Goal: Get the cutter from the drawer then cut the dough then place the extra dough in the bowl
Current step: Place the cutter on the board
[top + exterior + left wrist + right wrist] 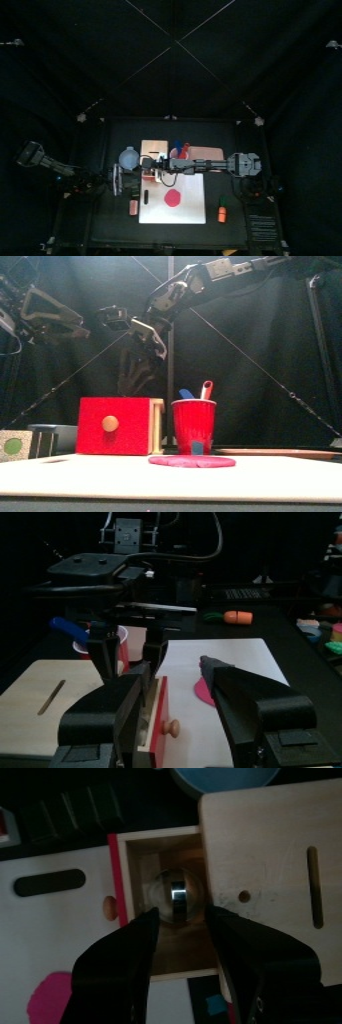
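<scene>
Cutter [178,890] lies in open drawer [134,918], 12 o'clock of dough [174,198]; right gripper [181,918] above, fingers apart to straddle it; left gripper [177,672] fingers also apart.

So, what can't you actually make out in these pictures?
Round metal cutter: dim inside the pale wooden box's open drawer in the right wrist view; its wire handle is indistinct.
Blue-grey bowl: cut off by that view's edge; contents unseen.
Right hand: whether it touches the cutter is unclear.
</scene>
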Controlling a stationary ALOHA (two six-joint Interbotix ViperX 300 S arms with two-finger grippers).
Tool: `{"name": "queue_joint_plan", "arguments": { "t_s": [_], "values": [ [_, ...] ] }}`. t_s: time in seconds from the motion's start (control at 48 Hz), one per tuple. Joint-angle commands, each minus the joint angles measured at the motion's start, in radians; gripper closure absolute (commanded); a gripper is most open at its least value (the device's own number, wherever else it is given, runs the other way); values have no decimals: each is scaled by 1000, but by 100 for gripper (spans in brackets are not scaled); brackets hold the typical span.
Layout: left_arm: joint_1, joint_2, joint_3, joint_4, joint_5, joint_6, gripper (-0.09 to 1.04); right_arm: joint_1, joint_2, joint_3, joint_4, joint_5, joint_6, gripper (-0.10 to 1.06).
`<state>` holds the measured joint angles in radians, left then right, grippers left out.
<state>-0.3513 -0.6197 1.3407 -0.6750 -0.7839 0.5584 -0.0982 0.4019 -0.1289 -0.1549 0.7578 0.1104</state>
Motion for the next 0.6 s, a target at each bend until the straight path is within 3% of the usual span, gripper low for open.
{"name": "queue_joint_plan", "arguments": {
  "t_s": [0.021, 0.604],
  "values": [
    [2, 0, -8, 3, -3, 0, 12, 5, -17, -38, -2, -2, 3, 19],
    [2, 0, -8, -6, 26, -2, 12, 3, 51, -74, -26, -2, 5, 19]
  ]
}}
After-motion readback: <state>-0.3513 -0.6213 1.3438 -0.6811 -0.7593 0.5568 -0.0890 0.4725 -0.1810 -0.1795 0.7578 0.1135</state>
